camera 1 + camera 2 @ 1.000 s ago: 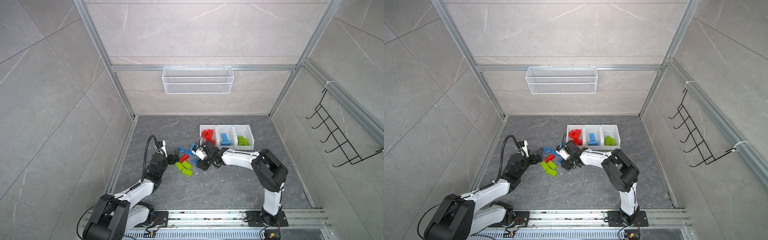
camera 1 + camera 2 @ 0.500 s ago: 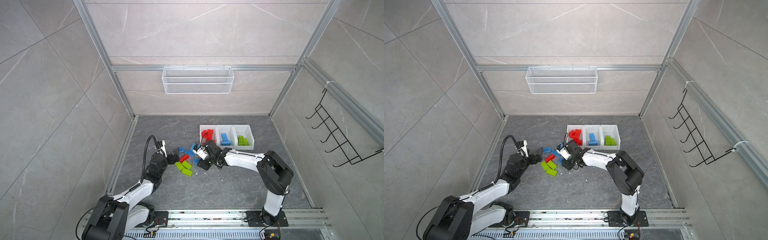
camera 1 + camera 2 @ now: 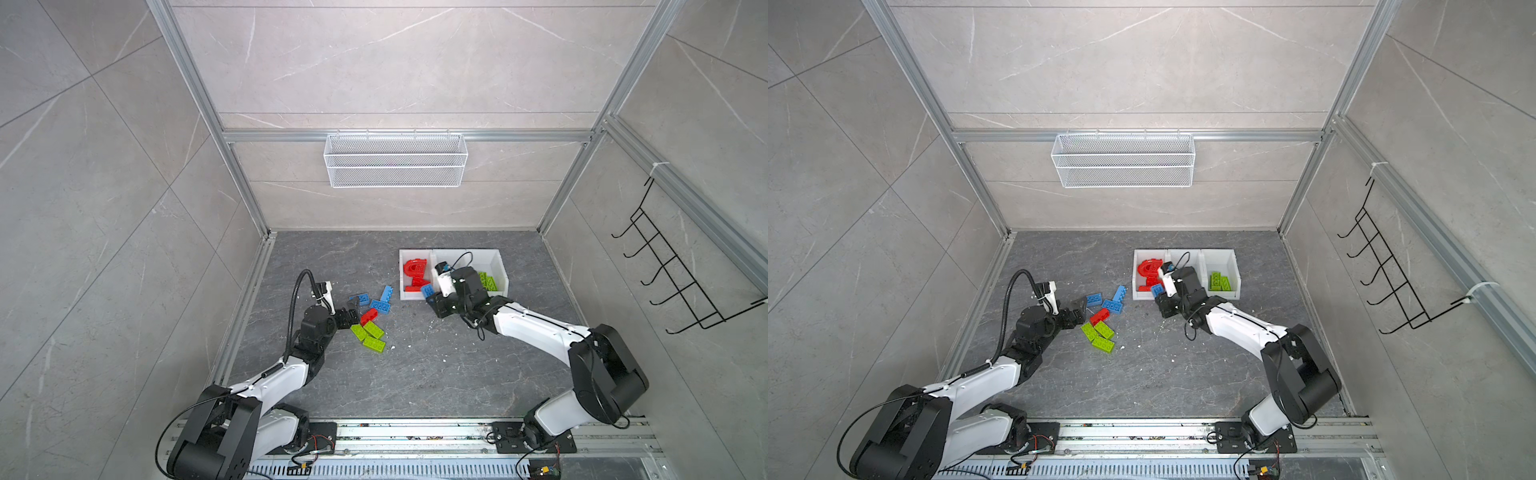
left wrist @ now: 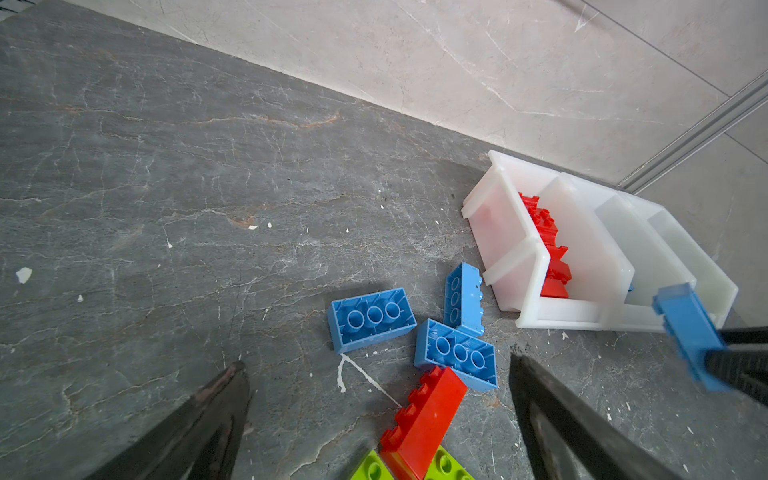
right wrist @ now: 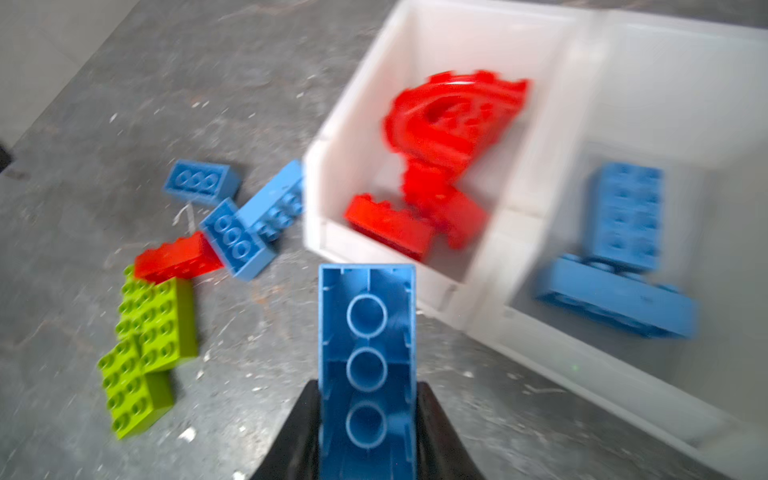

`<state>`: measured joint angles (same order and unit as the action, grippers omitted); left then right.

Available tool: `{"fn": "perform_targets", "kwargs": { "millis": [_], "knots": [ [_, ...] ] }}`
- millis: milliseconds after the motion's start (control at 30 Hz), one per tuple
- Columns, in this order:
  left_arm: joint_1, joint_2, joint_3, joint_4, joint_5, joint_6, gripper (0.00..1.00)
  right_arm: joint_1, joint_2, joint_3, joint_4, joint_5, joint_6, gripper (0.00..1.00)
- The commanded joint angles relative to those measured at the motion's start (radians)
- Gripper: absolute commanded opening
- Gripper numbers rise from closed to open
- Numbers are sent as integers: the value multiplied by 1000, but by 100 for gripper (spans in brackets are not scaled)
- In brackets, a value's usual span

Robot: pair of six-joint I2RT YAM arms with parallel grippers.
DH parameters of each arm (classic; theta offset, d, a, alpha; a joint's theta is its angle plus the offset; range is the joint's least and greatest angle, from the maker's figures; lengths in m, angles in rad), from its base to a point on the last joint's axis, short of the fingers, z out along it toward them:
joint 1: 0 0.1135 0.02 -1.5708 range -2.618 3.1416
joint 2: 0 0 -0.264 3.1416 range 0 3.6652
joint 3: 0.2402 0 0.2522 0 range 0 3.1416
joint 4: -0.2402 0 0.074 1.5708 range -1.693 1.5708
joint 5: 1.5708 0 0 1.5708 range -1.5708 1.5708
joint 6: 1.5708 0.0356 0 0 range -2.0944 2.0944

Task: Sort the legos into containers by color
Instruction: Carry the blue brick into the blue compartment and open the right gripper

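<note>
My right gripper (image 5: 368,415) is shut on a blue brick (image 5: 366,332), held well above the floor before the front wall of the white containers (image 3: 453,254). In both top views that brick (image 3: 427,289) hangs at the red bin's front corner. The left bin holds a red arch (image 3: 415,268), the middle bin blue bricks (image 5: 627,216), the right bin green bricks (image 3: 487,281). My left gripper (image 4: 376,361) is open and holds nothing. It sits low beside the loose legos on the floor: three blue (image 3: 380,306), one red (image 3: 368,316) and three green (image 3: 368,334).
A white wire mesh basket (image 3: 395,160) hangs on the back wall. A black hook rack (image 3: 673,282) is on the right wall. Aluminium frame posts stand at the floor's corners, and a rail (image 3: 415,432) runs along the front edge.
My right gripper has closed on the blue brick and carried it from the loose pile rightward and back to the front of the containers. The left arm has stayed put.
</note>
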<state>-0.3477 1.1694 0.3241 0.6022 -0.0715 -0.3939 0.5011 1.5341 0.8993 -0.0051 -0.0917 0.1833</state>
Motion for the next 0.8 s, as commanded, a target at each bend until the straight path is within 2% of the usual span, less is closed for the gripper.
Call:
{"fn": "perform_targets", "kwargs": {
  "millis": [0, 467, 667, 767],
  "knots": [
    [1, -7, 47, 17, 33, -8, 100, -39, -9, -10, 55, 63, 74, 25],
    [1, -26, 50, -1, 22, -2, 99, -147, 193, 155, 22, 93, 85, 26],
    [0, -30, 49, 3, 30, -6, 100, -162, 240, 193, 16, 89, 82, 30],
    [2, -27, 50, 3, 32, -6, 100, -164, 259, 220, -1, 84, 82, 36]
  ]
}}
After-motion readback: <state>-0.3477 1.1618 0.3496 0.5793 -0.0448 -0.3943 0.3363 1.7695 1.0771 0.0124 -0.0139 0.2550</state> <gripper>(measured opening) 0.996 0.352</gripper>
